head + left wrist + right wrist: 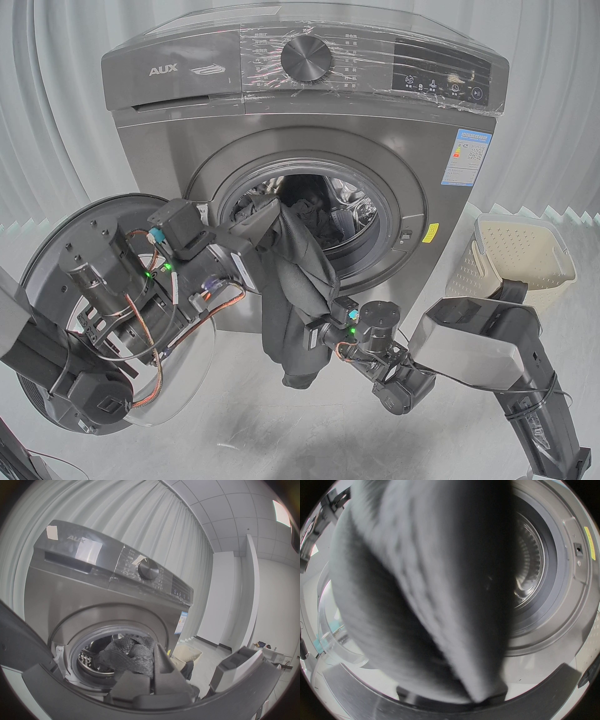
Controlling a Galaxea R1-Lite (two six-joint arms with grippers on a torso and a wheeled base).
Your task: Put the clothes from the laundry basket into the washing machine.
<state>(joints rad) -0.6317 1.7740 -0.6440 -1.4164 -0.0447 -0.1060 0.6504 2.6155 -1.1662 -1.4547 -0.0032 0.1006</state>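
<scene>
A dark garment [294, 281] hangs from the rim of the washing machine's drum opening [369, 212] down towards the floor. My left gripper [265, 219] is at the opening's left edge, shut on the garment's upper end; in the left wrist view the cloth [128, 658] bunches between the fingers [165, 670]. My right gripper [315, 331] is lower down, in front of the machine, closing on the garment's hanging part, which covers much of the right wrist view [425, 589]. More dark clothes [315, 219] lie inside the drum. The cream laundry basket [531, 250] stands to the machine's right.
The grey washing machine [187, 137] has its round door [181, 375] swung open to the left, behind my left arm. Grey floor lies in front. Pale curtains hang behind and beside the machine.
</scene>
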